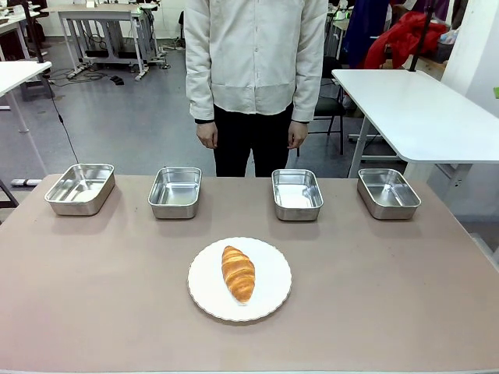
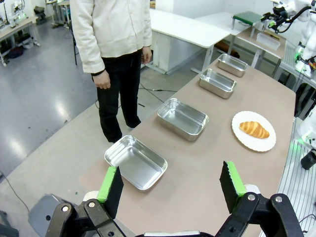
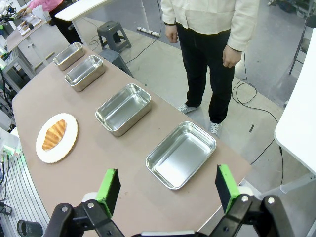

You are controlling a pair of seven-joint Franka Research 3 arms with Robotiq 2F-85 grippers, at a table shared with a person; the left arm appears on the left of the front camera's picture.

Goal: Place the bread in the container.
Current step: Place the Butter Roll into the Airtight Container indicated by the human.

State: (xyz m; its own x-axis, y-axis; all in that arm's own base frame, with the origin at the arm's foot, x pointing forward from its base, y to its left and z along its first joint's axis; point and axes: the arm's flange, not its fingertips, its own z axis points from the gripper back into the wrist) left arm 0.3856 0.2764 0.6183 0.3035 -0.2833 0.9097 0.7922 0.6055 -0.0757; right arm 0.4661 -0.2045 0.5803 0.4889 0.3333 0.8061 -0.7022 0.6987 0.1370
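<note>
Four shiny steel pans stand in a row along the far side of the table (image 1: 93,296): the leftmost pan (image 1: 79,189), second pan (image 1: 175,192), third pan (image 1: 297,195) and rightmost pan (image 1: 388,193), all empty. Nearer the robot, the croissant (image 1: 238,273) lies on a white scalloped plate (image 1: 269,292), its long axis running near to far and its far tip leaning slightly left. The left gripper (image 2: 171,181) and right gripper (image 3: 168,180) hang with jaws spread wide, holding nothing.

Robotics lab or workshop, open room with grey floor (image 1: 117,125), white worktables (image 1: 421,109) on metal legs, far bench (image 1: 93,12) with gear, stool (image 3: 111,32), power strip (image 3: 148,31) and cables (image 1: 87,75) on the floor.
</note>
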